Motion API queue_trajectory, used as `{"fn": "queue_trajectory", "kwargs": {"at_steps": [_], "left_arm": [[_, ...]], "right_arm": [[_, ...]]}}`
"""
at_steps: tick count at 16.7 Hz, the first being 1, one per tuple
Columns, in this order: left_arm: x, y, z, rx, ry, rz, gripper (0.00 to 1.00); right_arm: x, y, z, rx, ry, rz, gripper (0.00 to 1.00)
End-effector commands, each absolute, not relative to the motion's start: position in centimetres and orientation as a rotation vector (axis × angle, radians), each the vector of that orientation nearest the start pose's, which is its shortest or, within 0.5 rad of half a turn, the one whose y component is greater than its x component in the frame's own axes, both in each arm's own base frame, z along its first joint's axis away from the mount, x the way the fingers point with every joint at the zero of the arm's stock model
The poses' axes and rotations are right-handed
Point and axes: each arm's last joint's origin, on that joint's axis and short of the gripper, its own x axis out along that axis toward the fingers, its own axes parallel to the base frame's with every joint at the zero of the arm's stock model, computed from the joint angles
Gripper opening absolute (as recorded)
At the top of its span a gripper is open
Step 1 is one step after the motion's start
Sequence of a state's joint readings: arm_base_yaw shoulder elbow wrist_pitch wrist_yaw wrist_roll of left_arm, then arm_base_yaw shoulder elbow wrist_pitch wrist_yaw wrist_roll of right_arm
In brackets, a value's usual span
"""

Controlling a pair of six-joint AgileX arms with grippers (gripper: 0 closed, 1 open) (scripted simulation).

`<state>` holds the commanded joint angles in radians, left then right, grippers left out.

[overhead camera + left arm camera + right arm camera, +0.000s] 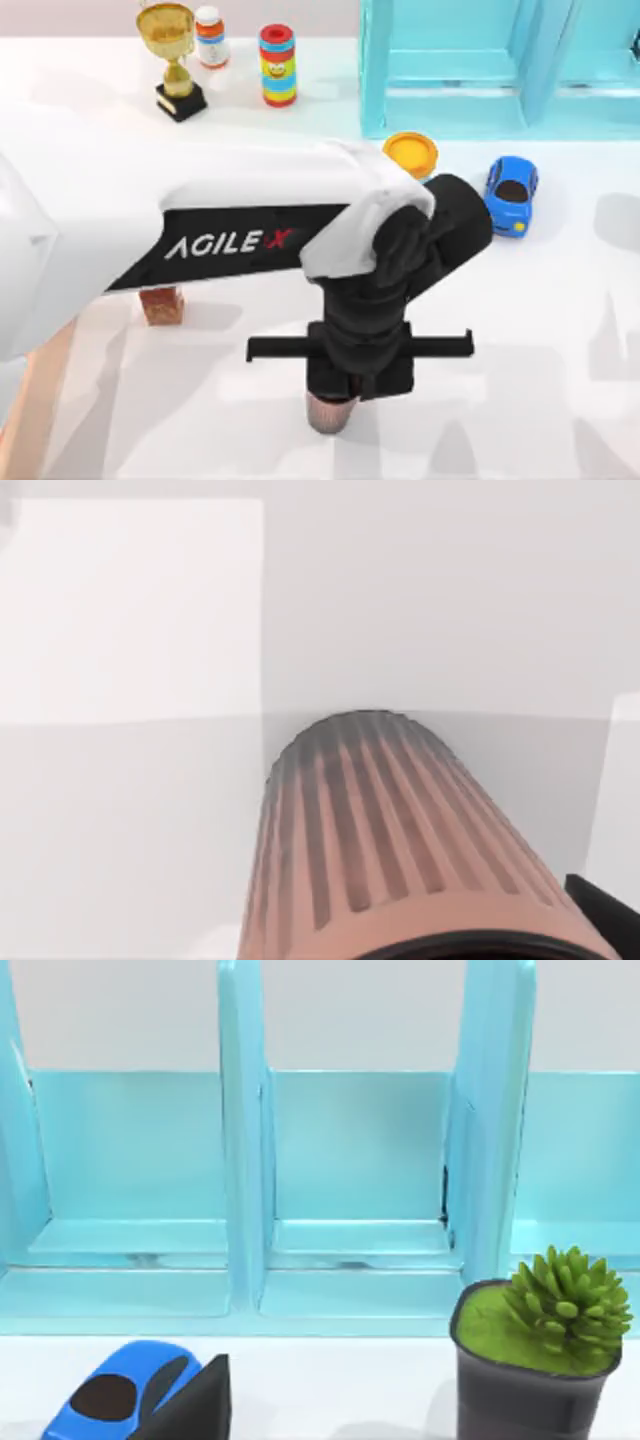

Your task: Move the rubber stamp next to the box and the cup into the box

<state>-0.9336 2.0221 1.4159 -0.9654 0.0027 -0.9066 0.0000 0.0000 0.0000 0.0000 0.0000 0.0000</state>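
Left gripper [335,395] over table's [540,400] near middle, cup [329,412] directly beneath, pink base poking out; grip state untellable. Rubber stamp [161,304] well left. Right arm parked by turquoise shelf [350,1210].

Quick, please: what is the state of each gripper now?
Left gripper: over the cup, near the table's front edge; grip cannot be told.
Right gripper: cannot be told.

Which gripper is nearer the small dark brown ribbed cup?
Left. The left gripper is right over the ribbed cup, at the table's near middle. The right arm is parked facing the turquoise shelf.
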Motion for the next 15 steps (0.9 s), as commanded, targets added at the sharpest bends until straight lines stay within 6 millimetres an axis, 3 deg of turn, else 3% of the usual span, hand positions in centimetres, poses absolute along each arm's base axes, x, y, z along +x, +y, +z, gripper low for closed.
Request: {"fn": "queue_trajectory", "kwargs": {"at_steps": [6, 12, 15], "left_arm": [[22.9, -29.5, 15.3, 0.016, 1.573, -0.014, 0.00], [23.2, -22.9, 22.5, 0.009, 1.567, -0.017, 0.00], [22.9, -20.3, 24.7, 0.015, 1.571, -0.016, 0.00]], "right_arm": [[10.6, -0.1, 16.0, 0.000, 0.000, 0.000, 1.00], [10.6, -0.1, 16.0, 0.000, 0.000, 0.000, 1.00], [10.6, -0.1, 16.0, 0.000, 0.000, 0.000, 1.00]]}}
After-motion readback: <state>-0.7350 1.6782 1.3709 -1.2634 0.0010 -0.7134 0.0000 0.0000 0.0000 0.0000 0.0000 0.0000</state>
